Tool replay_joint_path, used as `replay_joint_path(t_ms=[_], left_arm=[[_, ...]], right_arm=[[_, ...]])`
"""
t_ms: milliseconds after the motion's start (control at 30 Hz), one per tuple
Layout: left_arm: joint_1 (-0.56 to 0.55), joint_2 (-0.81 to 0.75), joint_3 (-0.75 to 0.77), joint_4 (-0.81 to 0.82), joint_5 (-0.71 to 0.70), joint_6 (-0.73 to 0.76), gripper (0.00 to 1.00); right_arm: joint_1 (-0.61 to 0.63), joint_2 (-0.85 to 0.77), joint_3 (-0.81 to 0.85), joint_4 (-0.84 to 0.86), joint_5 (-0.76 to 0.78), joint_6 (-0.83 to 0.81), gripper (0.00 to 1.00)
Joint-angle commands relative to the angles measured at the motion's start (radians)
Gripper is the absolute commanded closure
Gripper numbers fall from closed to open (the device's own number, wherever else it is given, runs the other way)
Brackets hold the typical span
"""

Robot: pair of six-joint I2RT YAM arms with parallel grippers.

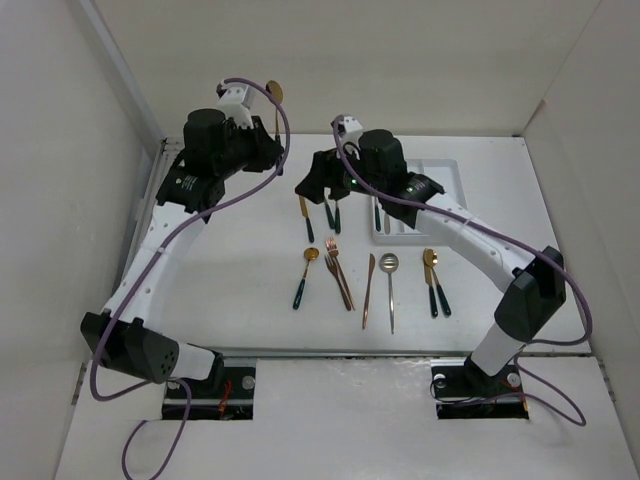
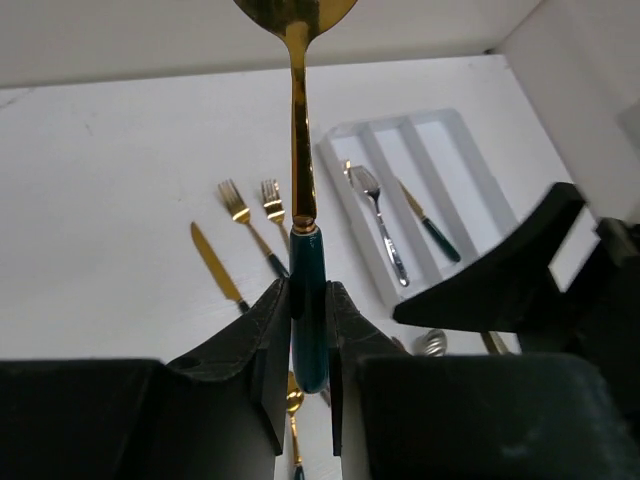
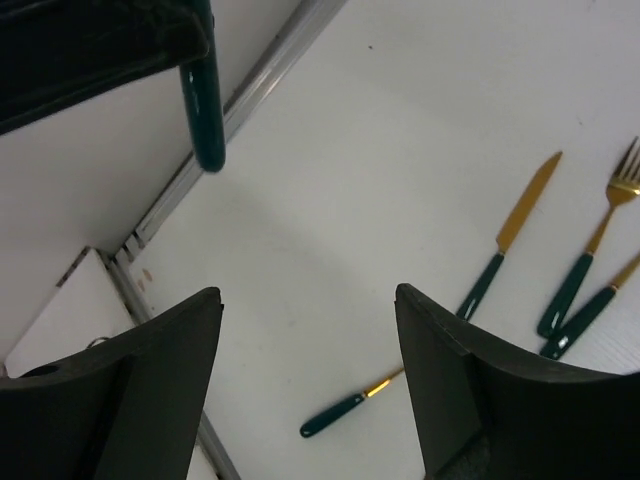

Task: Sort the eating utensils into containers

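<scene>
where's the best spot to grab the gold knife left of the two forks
Its dark green handle, from straight above, jaws across it: the knife lies flat on the table, the handle is thicker than the blade, and a gap separates it from the forks.

**Overhead check: one spoon aloft, remaining cutlery on table**

The left gripper (image 1: 268,143) is raised over the far left of the table. A gold spoon (image 1: 274,93) rises out of it, bowl uppermost. It appears to be clamped by its handle, though the fingers are hard to make out from above. The right gripper (image 1: 322,188) hangs over the table centre with its jaws spread, just left of the white tray (image 1: 455,172). Under it lie a gold knife (image 1: 303,213) and two dark-handled forks (image 1: 333,215). The tray holds at least two utensils, partly covered by the right arm. Nearer the bases is a loose row:
- a dark-handled spoon (image 1: 304,277)
- two copper forks (image 1: 338,275)
- a copper knife (image 1: 369,290)
- a silver spoon (image 1: 390,285)
- a dark-handled pair (image 1: 434,285)
</scene>
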Motion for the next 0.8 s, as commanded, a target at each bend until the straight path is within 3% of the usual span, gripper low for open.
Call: replay_joint_path(t_ms=[0,233,633,733,767], left_arm=[[-0.027,-0.018,-0.050,0.049,0.065,-0.050,1.00],[-0.050,-0.052,-0.087,0.060,0.065,-0.059,1.00],[-0.059,-0.061,-0.096,0.070,0.073,-0.059,1.00],[-0.059,-0.070,-0.131,0.060,0.085,-0.059,1.00],[-0.059,-0.081,-0.147,0.050,0.085,-0.059,1.00]], right_arm=[[0.019,0.019,0.085,0.143,-0.030,0.059,0.25],[0.041,0.082,0.094,0.248,-0.107,0.101,0.35],[0.053,0.142,0.103,0.257,0.037,0.120,0.47],[0.053,0.142,0.112,0.257,0.057,0.121,0.58],[0.053,0.142,0.121,0.257,0.057,0.121,0.67]])
